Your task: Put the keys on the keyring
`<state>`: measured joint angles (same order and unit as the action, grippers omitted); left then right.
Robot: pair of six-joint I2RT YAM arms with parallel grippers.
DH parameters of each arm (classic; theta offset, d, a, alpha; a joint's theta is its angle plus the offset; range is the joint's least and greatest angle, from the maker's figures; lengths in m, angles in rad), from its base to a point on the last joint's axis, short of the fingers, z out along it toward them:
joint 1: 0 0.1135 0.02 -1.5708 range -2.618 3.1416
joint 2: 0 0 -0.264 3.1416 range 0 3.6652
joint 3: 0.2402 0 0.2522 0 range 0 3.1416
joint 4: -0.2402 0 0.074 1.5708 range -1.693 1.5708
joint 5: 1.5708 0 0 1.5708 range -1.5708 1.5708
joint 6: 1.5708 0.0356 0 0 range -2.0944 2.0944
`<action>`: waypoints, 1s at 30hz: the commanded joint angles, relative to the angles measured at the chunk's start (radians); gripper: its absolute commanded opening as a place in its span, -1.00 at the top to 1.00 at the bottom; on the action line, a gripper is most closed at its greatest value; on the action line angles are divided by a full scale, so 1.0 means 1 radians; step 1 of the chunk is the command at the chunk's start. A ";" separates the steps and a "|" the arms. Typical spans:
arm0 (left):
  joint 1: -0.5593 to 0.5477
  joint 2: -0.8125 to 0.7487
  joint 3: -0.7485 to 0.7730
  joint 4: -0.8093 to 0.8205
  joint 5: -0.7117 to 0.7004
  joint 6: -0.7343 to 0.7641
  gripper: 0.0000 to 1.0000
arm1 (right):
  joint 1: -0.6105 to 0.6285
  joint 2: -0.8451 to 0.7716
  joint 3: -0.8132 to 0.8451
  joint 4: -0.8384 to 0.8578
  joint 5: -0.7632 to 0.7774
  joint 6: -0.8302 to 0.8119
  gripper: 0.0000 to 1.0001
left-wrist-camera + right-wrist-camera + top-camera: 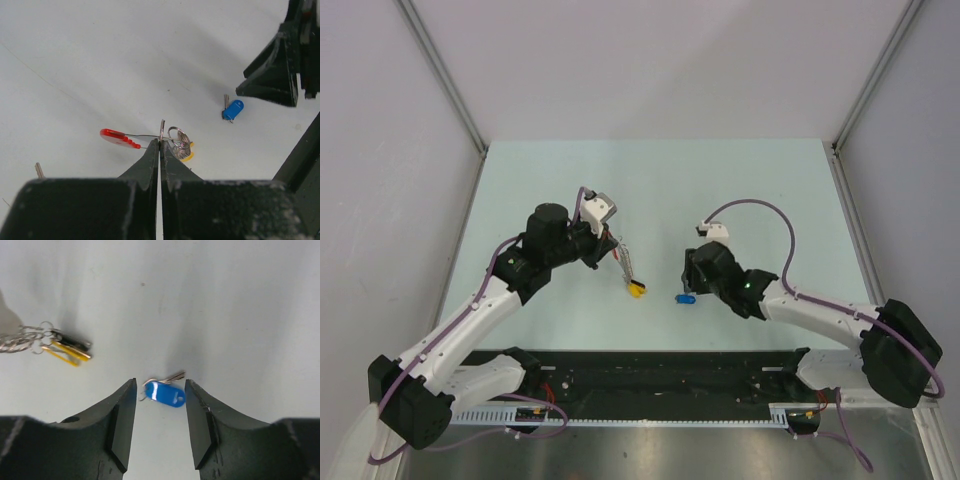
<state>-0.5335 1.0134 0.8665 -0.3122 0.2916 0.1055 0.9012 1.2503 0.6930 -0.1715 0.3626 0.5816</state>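
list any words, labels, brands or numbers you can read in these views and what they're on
No readable text in any view.
Blue key: the cap shows only a white glint, no lettering that can be made out.
Keyring: the red piece has raised ridges but no print.
Yellow caps: too small to tell whether anything is written on them.

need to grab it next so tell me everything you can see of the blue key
The blue key is small, with a glossy blue plastic cap. A short silver metal blade juts from it, and a thin wire loop shows beside that. It lies flat on the pale table. The right hand is open over it, one finger to each side, and neither finger touches it. Only the table is in contact with it.
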 commanded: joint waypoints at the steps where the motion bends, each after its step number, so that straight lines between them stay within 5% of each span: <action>1: 0.007 -0.030 0.045 0.028 0.007 0.011 0.99 | -0.153 0.004 -0.015 -0.043 -0.266 -0.123 0.03; 8: 0.006 -0.032 0.045 0.027 0.004 0.013 0.99 | -0.209 0.109 -0.013 0.075 -0.352 -0.196 0.46; 18: 0.007 -0.030 0.045 0.027 0.003 0.014 0.99 | -0.194 0.270 0.026 0.162 -0.389 -0.264 0.57; 30: 0.007 -0.024 0.046 0.024 0.000 0.016 0.99 | -0.188 0.264 0.031 0.058 -0.369 -0.226 0.69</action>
<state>-0.5335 1.0134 0.8665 -0.3134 0.2913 0.1059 0.7029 1.5261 0.6964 -0.0513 -0.0166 0.3370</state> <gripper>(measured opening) 0.007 0.167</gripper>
